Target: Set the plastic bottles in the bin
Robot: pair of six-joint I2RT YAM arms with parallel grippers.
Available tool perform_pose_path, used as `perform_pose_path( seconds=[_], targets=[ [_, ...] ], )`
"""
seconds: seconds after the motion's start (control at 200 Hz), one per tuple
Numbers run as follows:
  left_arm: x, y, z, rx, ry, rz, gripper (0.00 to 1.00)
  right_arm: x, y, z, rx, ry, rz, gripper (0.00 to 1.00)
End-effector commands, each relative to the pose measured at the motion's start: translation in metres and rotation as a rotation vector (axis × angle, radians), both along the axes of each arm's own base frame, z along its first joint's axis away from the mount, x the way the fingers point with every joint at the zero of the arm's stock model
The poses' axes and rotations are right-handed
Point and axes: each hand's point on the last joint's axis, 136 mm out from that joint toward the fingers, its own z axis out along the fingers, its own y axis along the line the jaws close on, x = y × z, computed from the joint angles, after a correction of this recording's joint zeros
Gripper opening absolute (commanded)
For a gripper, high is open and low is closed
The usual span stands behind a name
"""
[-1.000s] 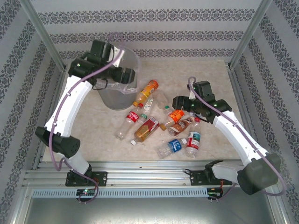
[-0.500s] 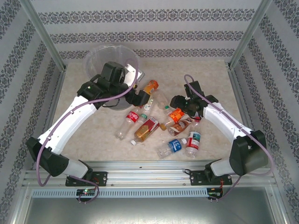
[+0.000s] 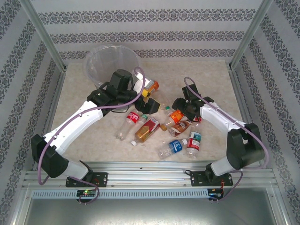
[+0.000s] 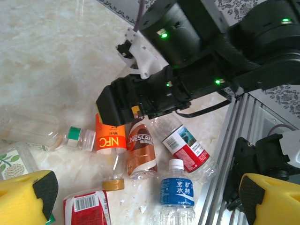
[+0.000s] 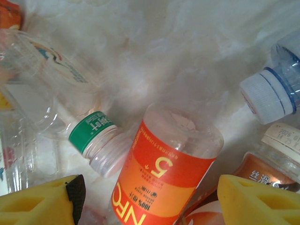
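Several plastic bottles lie in a loose pile mid-table. My right gripper is open and straddles the orange NFC bottle, its yellow pads a little apart from the sides. Beside this bottle lies a brown Nescafe bottle and a clear one with a green band. My left gripper hangs wide open and empty above the pile, over some clear bottles. The clear bin stands at the back left.
More bottles lie toward the front: a Coke-labelled one, a red-brown one, a teal-labelled one. An orange bottle lies just behind my left gripper. Metal frame posts and rails bound the table.
My left arm has swung from over the bin down and right to the pile, its jaws opening wider. My right gripper has come down and settled over the orange bottle, its jaws narrowing slightly.
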Motion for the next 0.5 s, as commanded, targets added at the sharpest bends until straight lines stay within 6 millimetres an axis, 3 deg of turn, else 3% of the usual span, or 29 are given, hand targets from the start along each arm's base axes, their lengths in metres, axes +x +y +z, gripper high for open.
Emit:
perform_pose_path(
  seconds=[0.0,0.495],
  targets=[
    [-0.003,-0.011,0.009,-0.041,-0.019,-0.033,1.0,0.003,-0.008,-0.014,-0.012,0.011,-0.051,0.75],
    [0.003,-0.015,-0.011,0.021,0.015,-0.027,1.0,0.014,-0.001,-0.046,0.012,0.05,-0.07,0.77]
  ],
)
